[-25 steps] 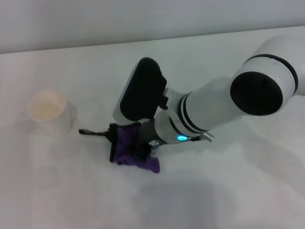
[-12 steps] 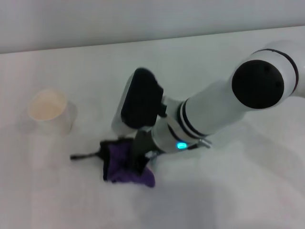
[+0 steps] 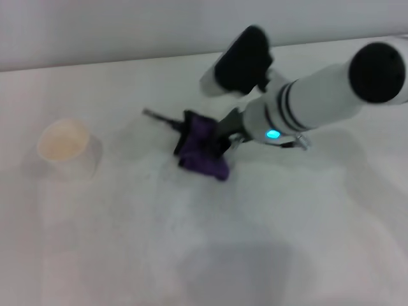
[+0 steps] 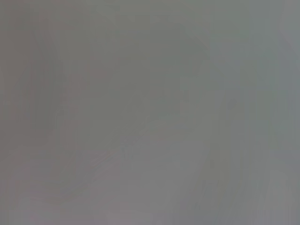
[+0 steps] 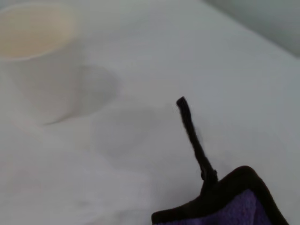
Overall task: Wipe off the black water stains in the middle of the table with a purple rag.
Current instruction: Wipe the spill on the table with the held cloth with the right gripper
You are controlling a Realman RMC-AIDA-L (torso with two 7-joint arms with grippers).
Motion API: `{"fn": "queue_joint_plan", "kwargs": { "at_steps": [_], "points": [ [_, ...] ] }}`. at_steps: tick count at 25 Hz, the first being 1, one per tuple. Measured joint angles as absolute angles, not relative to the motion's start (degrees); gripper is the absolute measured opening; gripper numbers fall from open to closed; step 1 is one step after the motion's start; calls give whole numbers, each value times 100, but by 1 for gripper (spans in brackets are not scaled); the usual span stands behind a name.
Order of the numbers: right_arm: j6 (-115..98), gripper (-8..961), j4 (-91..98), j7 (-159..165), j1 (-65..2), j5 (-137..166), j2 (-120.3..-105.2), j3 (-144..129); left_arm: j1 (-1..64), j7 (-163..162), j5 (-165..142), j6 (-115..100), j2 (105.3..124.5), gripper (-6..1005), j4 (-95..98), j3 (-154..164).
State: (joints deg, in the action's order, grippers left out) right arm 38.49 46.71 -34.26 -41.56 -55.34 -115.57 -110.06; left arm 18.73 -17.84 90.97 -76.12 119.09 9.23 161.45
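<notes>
Since a second earlier, right gripper (image 3: 220, 137) had dragged the small soft purple rag (image 3: 203, 148) up-desk, away from the white cup (image 3: 67, 148), clamped on it and pressing it flat on the white matte desk (image 3: 191, 242) to scrub; no stains visible.

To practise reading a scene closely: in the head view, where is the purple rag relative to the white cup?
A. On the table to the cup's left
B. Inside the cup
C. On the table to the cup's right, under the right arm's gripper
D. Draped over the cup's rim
C. The purple rag lies on the table, well to the right of the white cup, with the right gripper pressed onto it.
</notes>
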Motion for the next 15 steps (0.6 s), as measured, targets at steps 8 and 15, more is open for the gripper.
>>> {"fn": "queue_joint_plan", "kwargs": {
  "at_steps": [8,15],
  "points": [
    [4155,106,4942,-3588,-3973,-5751,-11611,-10952,1854,-1784,9094,-7608,11918,891,923,16145],
    [4889,110,5755,-3842,-3991,-6294,-11599,-11731,1836,-1784,9087,-7603,11918,891,932,16145]
  ]
}}
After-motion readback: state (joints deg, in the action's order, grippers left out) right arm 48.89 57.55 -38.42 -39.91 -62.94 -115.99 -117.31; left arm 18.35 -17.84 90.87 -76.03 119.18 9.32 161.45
